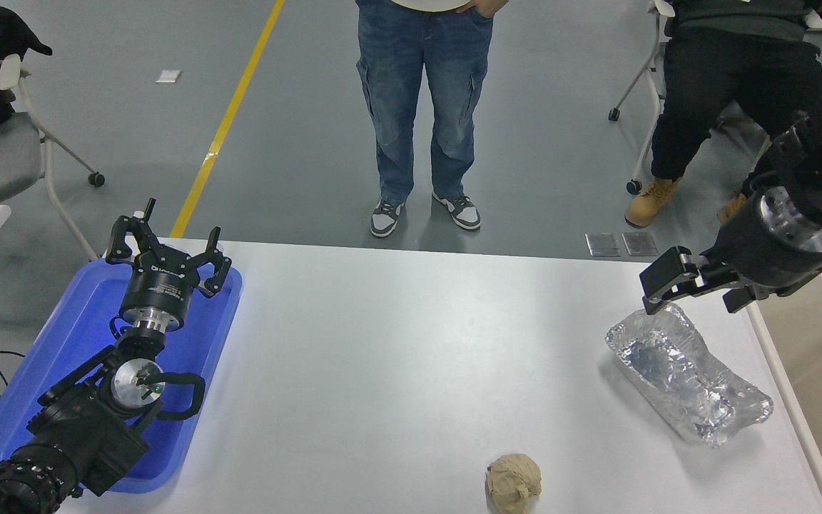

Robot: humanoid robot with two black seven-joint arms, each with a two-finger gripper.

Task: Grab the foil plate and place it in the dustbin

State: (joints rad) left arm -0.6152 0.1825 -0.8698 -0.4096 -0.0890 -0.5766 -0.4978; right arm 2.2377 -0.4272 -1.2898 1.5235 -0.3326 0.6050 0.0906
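Observation:
The foil plate (686, 382), a crumpled shiny silver tray, lies on the white table near its right edge, running from far left to near right. My right gripper (693, 294) hangs open well above the plate's far end, one finger (662, 280) over the far rim. It holds nothing. The dustbin (793, 410), beige with a pale cream rim, stands against the table's right edge, right beside the plate. My left gripper (165, 248) is parked open over a blue tray at the lower left.
The blue plastic tray (68, 335) sits at the table's left edge. A small tan paper ball (514, 482) lies near the front edge. At the far side a person in jeans (422, 107) stands and another sits at the top right (732, 86).

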